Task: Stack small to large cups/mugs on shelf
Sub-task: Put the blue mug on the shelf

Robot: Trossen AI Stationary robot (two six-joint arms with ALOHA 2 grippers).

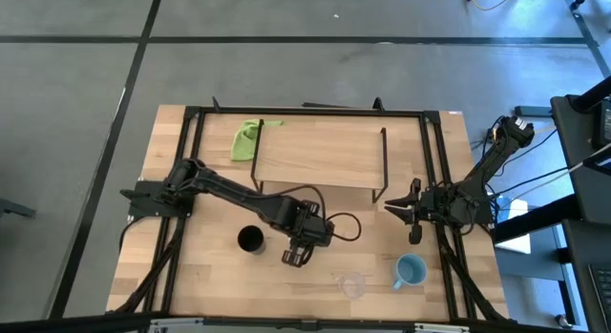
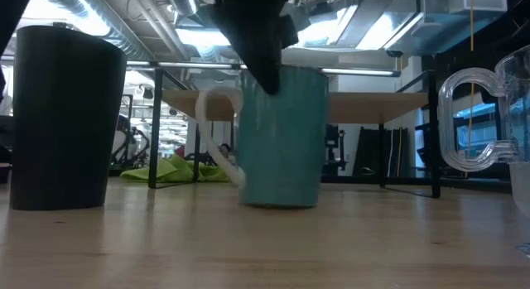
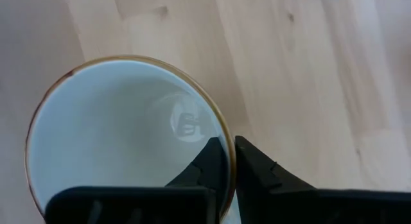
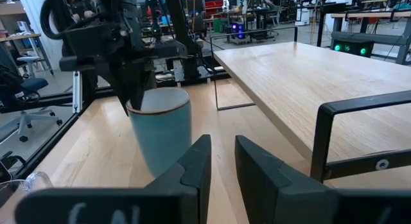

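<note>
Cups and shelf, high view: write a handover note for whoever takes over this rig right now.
Left gripper: shut on the rim of the teal mug, which has a white handle and appears to rest on the table in front of the shelf.
Right gripper: open, empty, waiting by the shelf's right leg.
Black cup: on the table, left of the held mug.
Clear cup and light blue mug: near the table's front edge.
Done: nothing on the shelf.
Left: all four cups to stack there.
</note>
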